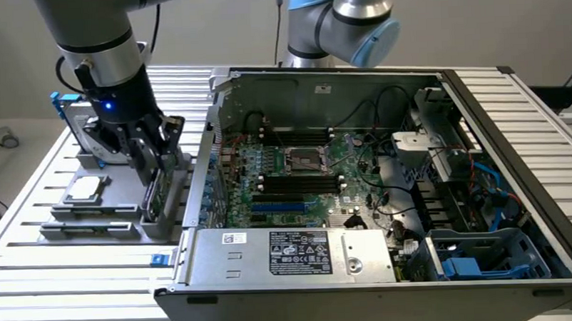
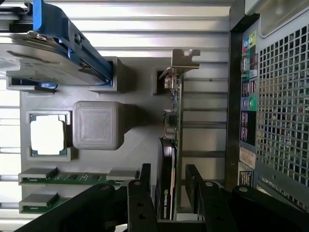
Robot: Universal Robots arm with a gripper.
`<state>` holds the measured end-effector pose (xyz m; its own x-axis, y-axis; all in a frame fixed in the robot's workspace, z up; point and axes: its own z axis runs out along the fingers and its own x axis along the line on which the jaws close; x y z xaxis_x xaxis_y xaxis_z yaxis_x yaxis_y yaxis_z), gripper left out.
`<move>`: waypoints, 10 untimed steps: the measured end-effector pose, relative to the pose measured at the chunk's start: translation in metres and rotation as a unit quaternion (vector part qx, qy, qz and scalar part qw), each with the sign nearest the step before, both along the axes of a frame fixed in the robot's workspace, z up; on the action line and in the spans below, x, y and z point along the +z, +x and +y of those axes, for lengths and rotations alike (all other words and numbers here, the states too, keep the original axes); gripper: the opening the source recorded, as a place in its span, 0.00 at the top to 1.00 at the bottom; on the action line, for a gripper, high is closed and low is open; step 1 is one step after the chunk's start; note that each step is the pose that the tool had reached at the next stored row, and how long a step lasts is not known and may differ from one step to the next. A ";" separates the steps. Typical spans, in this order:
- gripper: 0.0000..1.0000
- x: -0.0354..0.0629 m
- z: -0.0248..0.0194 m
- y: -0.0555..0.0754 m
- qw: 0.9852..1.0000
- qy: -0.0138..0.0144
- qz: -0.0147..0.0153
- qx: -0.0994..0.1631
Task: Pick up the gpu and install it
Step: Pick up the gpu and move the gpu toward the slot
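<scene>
The gpu (image 2: pixel 175 121) stands on edge along the gray holder's (image 2: pixel 135 145) edge beside the computer case (image 2: pixel 280 96), its silver bracket end pointing toward the hard drive (image 2: pixel 48 53), with the pincer (image 2: pixel 169 168) spread astride its opposite end.

Slatted table (image 1: pixel 81 282), grey tray (image 2: pixel 140 140), computer case (image 1: pixel 367 307)

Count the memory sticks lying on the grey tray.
2. One memory stick lies in the grey tray slot beside the square chip; the other in the next slot outward, partly behind the claw, which may hide more.
</scene>
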<state>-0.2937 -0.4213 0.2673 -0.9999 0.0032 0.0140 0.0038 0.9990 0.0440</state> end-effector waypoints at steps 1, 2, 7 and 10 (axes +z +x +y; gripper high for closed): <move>0.58 -0.0018 0.0000 0.000 1.000 0.000 0.000 0.000; 0.58 -0.0036 0.0000 0.000 1.000 0.000 0.000 0.000; 0.58 -0.0127 0.0000 0.001 1.000 0.000 0.000 0.000; 0.58 -0.0182 0.0000 0.001 1.000 0.000 0.000 0.000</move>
<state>-0.2932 -0.4213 0.2491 -0.9999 0.0030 0.0141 0.0036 0.9990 0.0439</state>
